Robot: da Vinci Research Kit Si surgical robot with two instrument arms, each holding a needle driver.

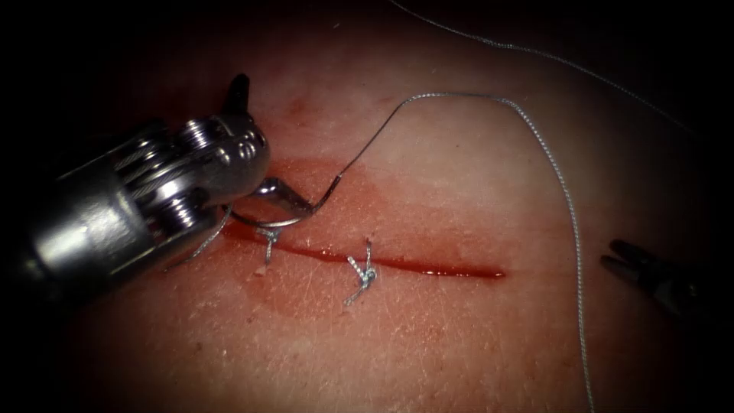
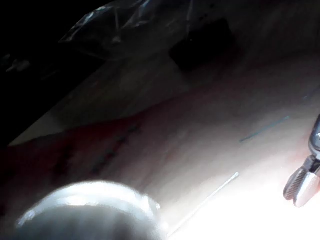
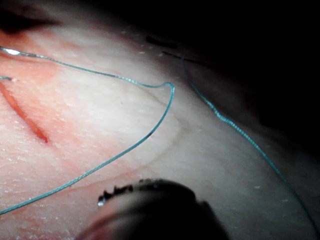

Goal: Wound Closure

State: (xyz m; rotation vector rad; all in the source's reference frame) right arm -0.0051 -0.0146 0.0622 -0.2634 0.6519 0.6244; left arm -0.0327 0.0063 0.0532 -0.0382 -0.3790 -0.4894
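Left tool (image 1: 284, 195) is at the needle (image 1: 294, 216), jaws wide open, near mid-curve, at the cut's (image 1: 397, 264) left end; whether the point sits in the tissue (image 1: 459, 336) is unclear. Thread (image 1: 566, 191) arcs from the needle's tail across the tissue. Two knotted stitches (image 1: 363, 277) cross the cut. Right tool (image 1: 623, 256) hangs well right, jaws slightly apart, empty.

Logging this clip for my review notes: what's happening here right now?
The left tool is at the curved needle, jaws wide open, at the left end of the cut; whether the needle's tip is in the tissue cannot be told. The thread arcs from the needle's tail up and over to the right. Two knotted stitches already cross the cut. The right tool sits right of the cut, jaws open, holding nothing.
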